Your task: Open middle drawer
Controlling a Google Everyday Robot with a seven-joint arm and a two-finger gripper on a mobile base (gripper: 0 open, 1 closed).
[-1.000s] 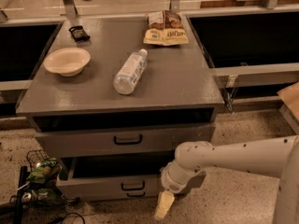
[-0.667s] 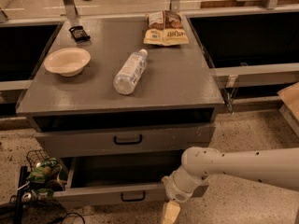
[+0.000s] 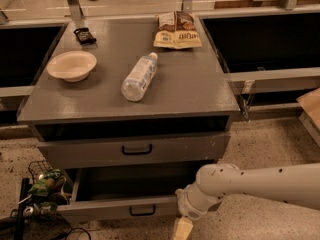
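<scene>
the middle drawer (image 3: 100,210) stands pulled out below the shut upper drawer (image 3: 75,152), its plain grey inside showing and its black handle (image 3: 142,210) at the centre of the front. the arm (image 3: 260,184) reaches in from the right. the gripper (image 3: 182,229) hangs low at the bottom edge, just right of the handle and in front of the drawer front; how wide it stands and whether it grips anything, i cannot tell. on the cabinet top (image 3: 190,84) lie a bowl (image 3: 72,65), a bottle (image 3: 139,77) and a snack bag (image 3: 177,30).

A high camera looks down at the cabinet (image 3: 195,86), gripper (image 3: 182,229) at bottom centre.
</scene>
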